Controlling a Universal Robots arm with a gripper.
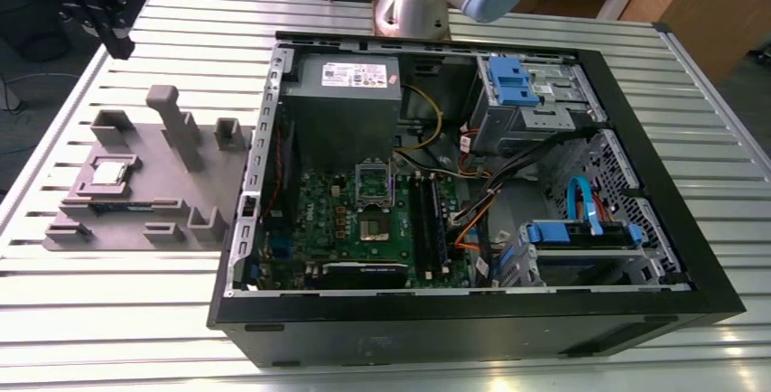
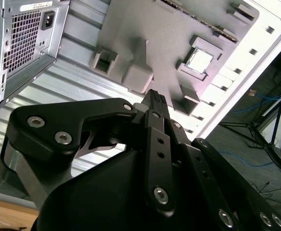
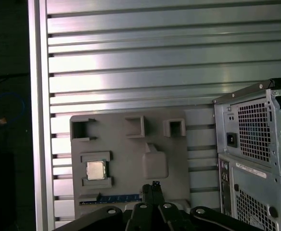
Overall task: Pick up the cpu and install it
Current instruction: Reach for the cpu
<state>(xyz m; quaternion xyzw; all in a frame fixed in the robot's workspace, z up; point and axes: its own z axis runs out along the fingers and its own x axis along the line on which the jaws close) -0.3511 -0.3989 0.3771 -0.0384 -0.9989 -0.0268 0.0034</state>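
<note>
The cpu (image 1: 112,172) is a small silver square lying flat in a recess of the grey fixture plate (image 1: 144,207), at the exterior view's left. Both wrist views look down on the cpu (image 2: 199,60) (image 3: 95,170) from well above. My gripper (image 1: 121,47) hangs high over the table's far left corner, apart from the plate. Its black fingers meet in one narrow tip (image 2: 155,97) (image 3: 155,185) with nothing between them. The metal-framed socket (image 1: 375,227) sits mid-motherboard inside the open computer case (image 1: 482,315).
Grey posts and blocks (image 1: 179,126) stand up from the fixture plate around the cpu. The case's rear panel (image 3: 256,159) (image 2: 20,43) rises beside the plate. A slatted aluminium table (image 1: 121,320) carries everything; its edge (image 3: 37,120) drops to a dark floor with cables.
</note>
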